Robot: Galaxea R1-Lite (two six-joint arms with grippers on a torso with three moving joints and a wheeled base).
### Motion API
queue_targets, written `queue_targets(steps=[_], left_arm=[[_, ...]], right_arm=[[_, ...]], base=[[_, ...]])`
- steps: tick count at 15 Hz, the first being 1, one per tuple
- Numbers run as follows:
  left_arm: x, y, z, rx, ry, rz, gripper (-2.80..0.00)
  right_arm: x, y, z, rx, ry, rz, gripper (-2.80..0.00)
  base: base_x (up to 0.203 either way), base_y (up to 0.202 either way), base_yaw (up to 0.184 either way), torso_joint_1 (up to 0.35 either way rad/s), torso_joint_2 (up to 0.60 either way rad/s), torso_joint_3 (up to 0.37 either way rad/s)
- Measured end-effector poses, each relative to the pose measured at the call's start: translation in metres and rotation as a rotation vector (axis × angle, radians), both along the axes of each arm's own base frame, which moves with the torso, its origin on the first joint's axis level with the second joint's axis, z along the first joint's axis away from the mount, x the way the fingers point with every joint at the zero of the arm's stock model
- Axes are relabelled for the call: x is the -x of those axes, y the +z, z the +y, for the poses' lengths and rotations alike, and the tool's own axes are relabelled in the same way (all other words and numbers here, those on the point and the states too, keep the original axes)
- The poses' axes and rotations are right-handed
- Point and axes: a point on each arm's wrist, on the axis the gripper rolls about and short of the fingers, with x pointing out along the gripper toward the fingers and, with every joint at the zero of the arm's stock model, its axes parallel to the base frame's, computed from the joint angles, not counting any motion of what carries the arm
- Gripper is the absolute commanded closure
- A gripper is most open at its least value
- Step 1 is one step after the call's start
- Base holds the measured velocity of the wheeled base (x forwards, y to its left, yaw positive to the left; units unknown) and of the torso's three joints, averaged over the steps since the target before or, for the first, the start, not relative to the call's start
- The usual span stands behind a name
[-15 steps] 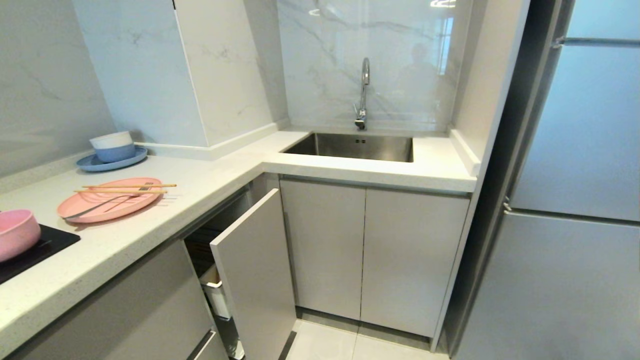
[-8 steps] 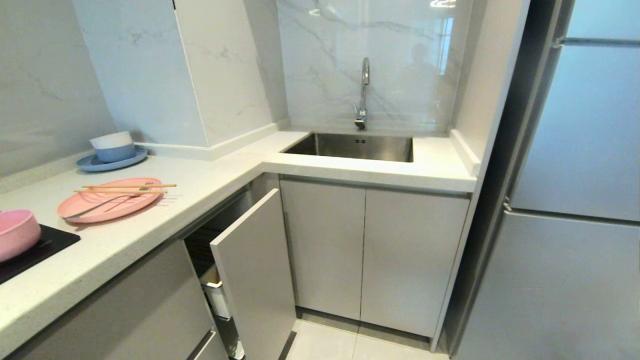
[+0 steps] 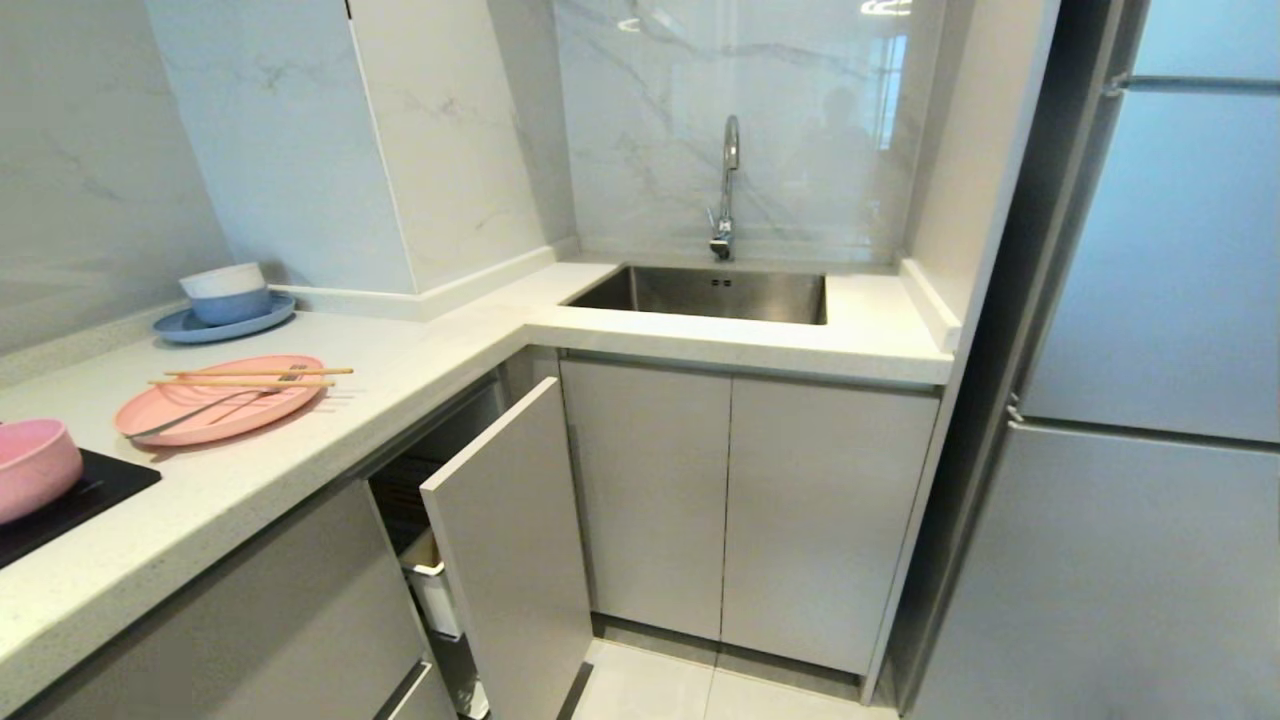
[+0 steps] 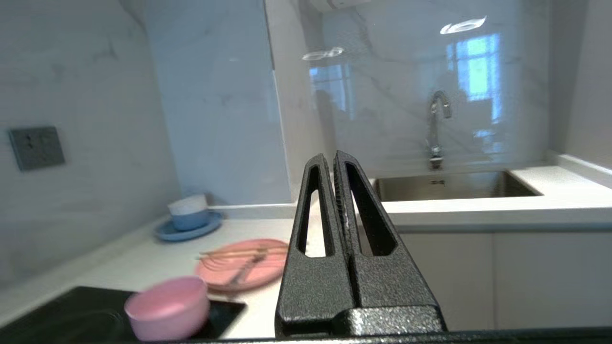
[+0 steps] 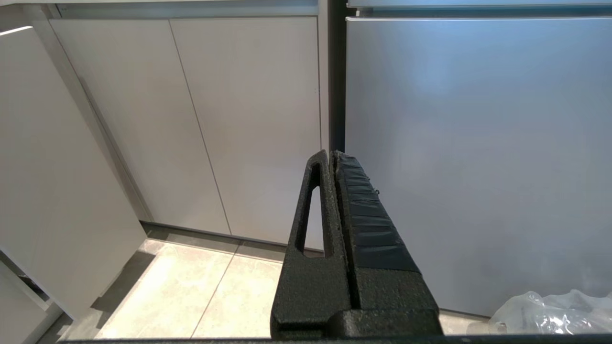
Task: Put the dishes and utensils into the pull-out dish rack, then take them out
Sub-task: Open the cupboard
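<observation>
At the left of the head view we see the pink plate (image 3: 218,411), carrying chopsticks (image 3: 250,378) and fork (image 3: 205,408), and the pink bowl (image 3: 36,466), unloaded. The pull-out dish rack (image 3: 505,545) stands partly open at lower centre. Our left gripper (image 4: 334,165) and right gripper (image 5: 331,160) are closed, empty.

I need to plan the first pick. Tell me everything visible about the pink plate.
The pink plate is round, shallow, matte and plastic-looking, lying flat on the white speckled countertop, in front of the blue plate and beside the pink bowl. Two light-wood chopsticks rest across its far rim, and a silver fork lies inside it. No gripper touches it.
</observation>
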Motion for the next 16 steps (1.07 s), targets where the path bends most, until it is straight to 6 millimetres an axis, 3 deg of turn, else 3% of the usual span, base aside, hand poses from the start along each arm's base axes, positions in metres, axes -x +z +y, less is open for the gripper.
queue_targets(steps=[3,6,8,11,16], left_arm=[[-0.035,0.053,0.002,-0.003,0.076,0.106,0.0],[-0.089,0.079,0.002,-0.035,0.099,0.332,0.0],[-0.132,0.082,0.001,-0.052,0.05,0.517,0.0],[-0.195,0.071,-0.001,-0.028,-0.051,0.823,0.0],[-0.277,0.051,-0.005,-0.005,-0.148,1.143,0.0]], right_arm=[[0.0,0.0,0.0,0.0,0.0,0.0,0.0],[0.0,0.0,0.0,0.0,0.0,0.0,0.0],[0.0,0.0,0.0,0.0,0.0,0.0,0.0],[0.0,0.0,0.0,0.0,0.0,0.0,0.0],[0.0,0.0,0.0,0.0,0.0,0.0,0.0]], base=[[0.0,0.0,0.0,0.0,0.0,0.0],[0.0,0.0,0.0,0.0,0.0,0.0],[0.0,0.0,0.0,0.0,0.0,0.0],[0.0,0.0,0.0,0.0,0.0,0.0],[0.0,0.0,0.0,0.0,0.0,0.0]])
